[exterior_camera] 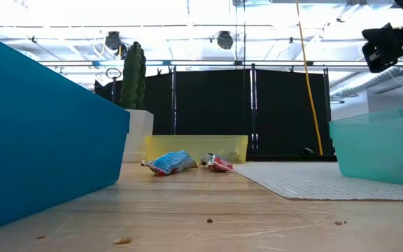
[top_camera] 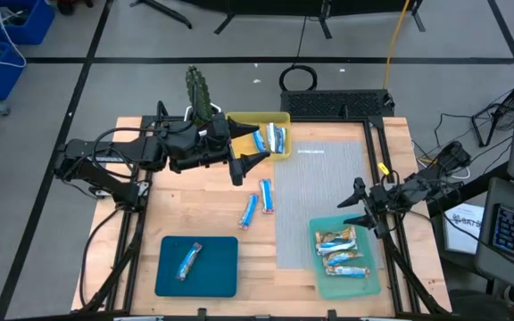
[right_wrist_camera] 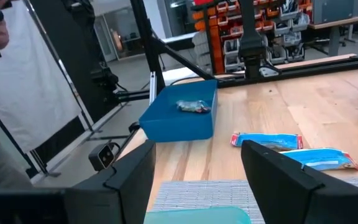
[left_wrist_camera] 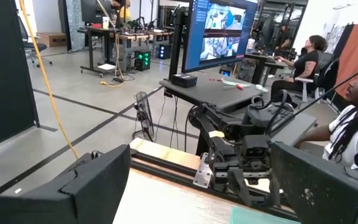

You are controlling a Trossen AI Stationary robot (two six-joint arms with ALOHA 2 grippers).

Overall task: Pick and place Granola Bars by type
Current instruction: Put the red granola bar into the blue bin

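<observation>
Two blue-and-white granola bars (top_camera: pixel 266 196) (top_camera: pixel 249 211) lie flat on the wooden table, also seen in the right wrist view (right_wrist_camera: pixel 266 140) (right_wrist_camera: pixel 322 158). Three more blue bars (top_camera: pixel 269 140) lie in the yellow tray (top_camera: pixel 239 119). One bar (top_camera: pixel 188 260) rests in the dark teal tray (top_camera: pixel 212 276). Four tan bars (top_camera: pixel 339 252) lie in the light teal tray (top_camera: pixel 368 287). My left gripper (top_camera: pixel 248 163) hovers open beside the yellow tray's near edge, holding nothing. My right gripper (top_camera: pixel 357 207) hangs open above the light teal tray's far edge, also empty.
A grey mat (top_camera: pixel 319 196) covers the table's right half. A potted cactus (top_camera: pixel 199 94) stands at the far edge beside the yellow tray. Bare wood lies between the two loose bars and the dark teal tray. A person (left_wrist_camera: pixel 353 124) sits beyond the table's right side.
</observation>
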